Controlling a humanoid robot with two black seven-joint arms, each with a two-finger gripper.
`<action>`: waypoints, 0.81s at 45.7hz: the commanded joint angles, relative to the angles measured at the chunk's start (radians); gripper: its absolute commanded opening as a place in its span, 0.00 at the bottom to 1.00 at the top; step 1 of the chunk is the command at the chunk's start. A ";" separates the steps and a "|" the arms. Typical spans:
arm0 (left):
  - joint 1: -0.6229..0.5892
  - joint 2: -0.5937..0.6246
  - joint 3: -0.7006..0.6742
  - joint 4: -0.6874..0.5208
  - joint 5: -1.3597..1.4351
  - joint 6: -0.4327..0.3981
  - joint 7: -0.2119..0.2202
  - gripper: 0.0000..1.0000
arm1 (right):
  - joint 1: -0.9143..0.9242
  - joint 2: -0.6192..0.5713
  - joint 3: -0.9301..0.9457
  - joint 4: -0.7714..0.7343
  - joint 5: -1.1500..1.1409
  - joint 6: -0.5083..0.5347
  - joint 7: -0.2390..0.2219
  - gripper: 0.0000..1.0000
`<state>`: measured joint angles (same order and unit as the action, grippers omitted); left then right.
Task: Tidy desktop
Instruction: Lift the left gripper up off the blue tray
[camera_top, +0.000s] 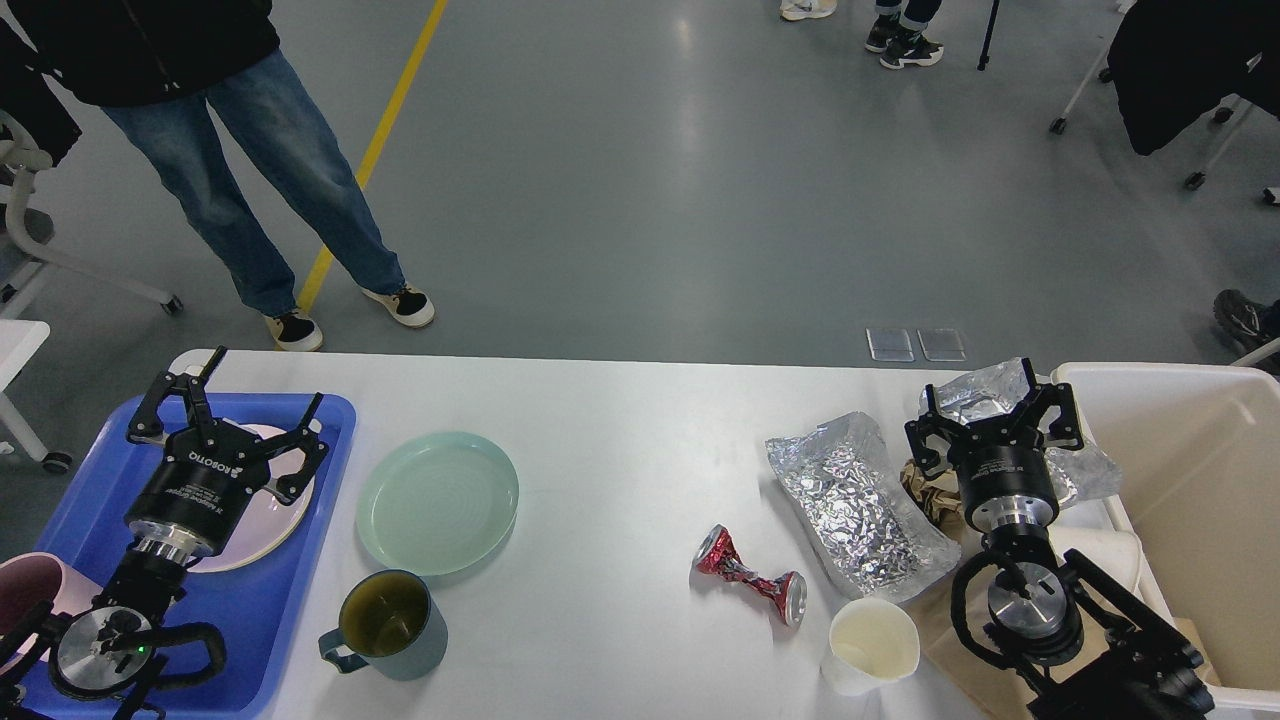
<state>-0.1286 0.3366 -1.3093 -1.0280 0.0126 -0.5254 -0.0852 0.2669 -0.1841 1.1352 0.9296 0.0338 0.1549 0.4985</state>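
The white desktop (620, 450) carries a pale green plate (437, 503), a dark teal mug (385, 625), a crushed red can (750, 577), a silver foil bag (860, 505), a white paper cup (872, 645) and brown crumpled paper (928, 490). At the right, a crumpled foil sheet (975, 395) lies near the bin. My right gripper (992, 400) stands open over it, with a finger on either side. My left gripper (268, 380) is open above the blue tray (250, 620), over a pale pink plate (262, 530).
A cream-white bin (1190, 480) stands at the table's right end, with a white napkin (1105, 550) beside it. A pink cup (25, 590) shows at the left edge on the tray. A person in jeans (270, 200) stands beyond the far left corner.
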 joint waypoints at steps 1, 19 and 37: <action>0.001 -0.007 -0.002 0.008 0.003 -0.004 -0.001 0.96 | 0.000 0.000 0.000 0.001 0.000 0.000 0.000 1.00; -0.022 0.007 -0.019 0.068 0.004 -0.002 0.012 0.96 | 0.000 0.000 0.000 0.000 0.000 0.000 0.000 1.00; -0.095 0.218 0.097 0.068 0.001 0.018 -0.001 0.96 | 0.000 0.000 0.000 -0.002 0.000 0.000 0.000 1.00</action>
<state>-0.1848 0.4616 -1.3027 -0.9591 0.0184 -0.5114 -0.0740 0.2669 -0.1840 1.1351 0.9294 0.0337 0.1549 0.4985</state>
